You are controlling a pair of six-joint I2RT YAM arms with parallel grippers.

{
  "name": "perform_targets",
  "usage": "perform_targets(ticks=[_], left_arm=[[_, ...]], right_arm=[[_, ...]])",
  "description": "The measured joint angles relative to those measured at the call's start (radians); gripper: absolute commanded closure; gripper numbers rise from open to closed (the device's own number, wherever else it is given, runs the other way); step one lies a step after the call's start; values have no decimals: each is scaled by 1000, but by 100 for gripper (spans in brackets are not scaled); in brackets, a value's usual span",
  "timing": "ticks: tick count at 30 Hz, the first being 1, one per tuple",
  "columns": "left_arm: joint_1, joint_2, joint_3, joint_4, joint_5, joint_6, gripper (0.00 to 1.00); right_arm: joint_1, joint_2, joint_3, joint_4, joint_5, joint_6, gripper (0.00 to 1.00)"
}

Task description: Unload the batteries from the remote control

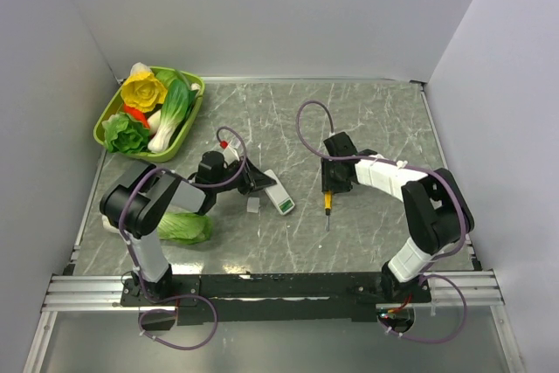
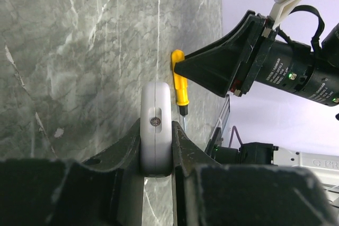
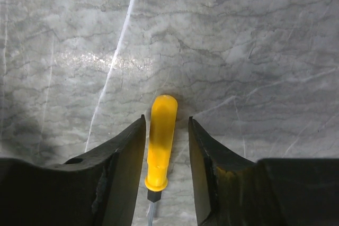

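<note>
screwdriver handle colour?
The screwdriver handle is plain yellow, black collar at the shaft end. Best seen in the right wrist view.

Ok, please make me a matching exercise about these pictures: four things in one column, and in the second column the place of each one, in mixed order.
Things:
1. remote
2. screwdriver
3. cover
4. tray

Places:
A. inside the open right claw, on the table
B. far left corner, holding vegetables
C. clamped in the left claw
D. loose on the table, near the remote

Pairs: 1-C, 2-A, 3-D, 4-B
</note>
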Motion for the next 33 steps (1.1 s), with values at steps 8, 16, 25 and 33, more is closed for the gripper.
perform_targets(ticks=[8,16,25,33], left_arm=[[-3,8,0,-9,-21,12,91],[-8,7,15,-73,-61,18,75],[-22,7,32,-140,-100,29,49],[-42,-54,132,-385,-187,111,13]], right_arm=[[-4,8,0,19,-1,0,84],[-5,-22,0,19,7,0,100],[-6,-280,0,8,13,0,100],[-6,-453,-9,6,-19,-1,100]])
